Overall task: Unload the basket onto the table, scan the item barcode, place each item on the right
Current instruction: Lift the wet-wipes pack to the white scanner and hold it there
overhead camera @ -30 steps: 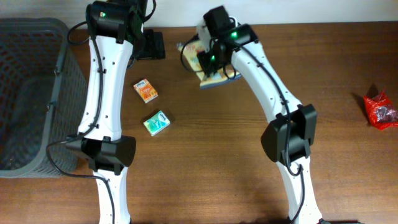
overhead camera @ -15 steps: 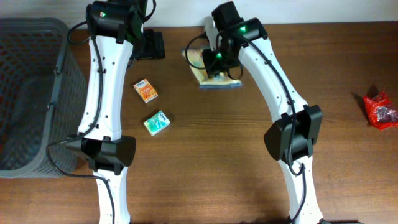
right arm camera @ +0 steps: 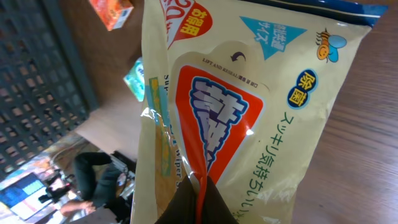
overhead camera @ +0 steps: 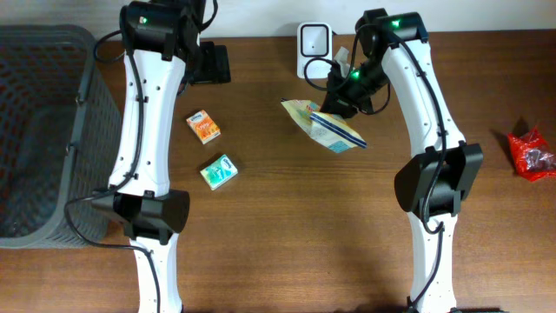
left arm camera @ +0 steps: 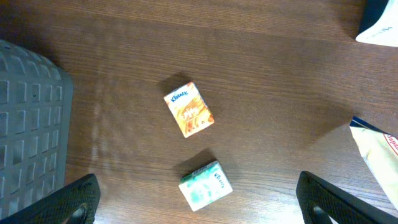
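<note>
Right gripper is clamping the pack, holding it slantwise, near the scanner and just in front of it.

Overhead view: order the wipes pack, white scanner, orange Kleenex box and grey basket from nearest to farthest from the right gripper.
1. Wipes pack, held in the right gripper.
2. White scanner, behind it, at the back.
3. Orange Kleenex box, left of centre.
4. Grey basket, far left.
</note>
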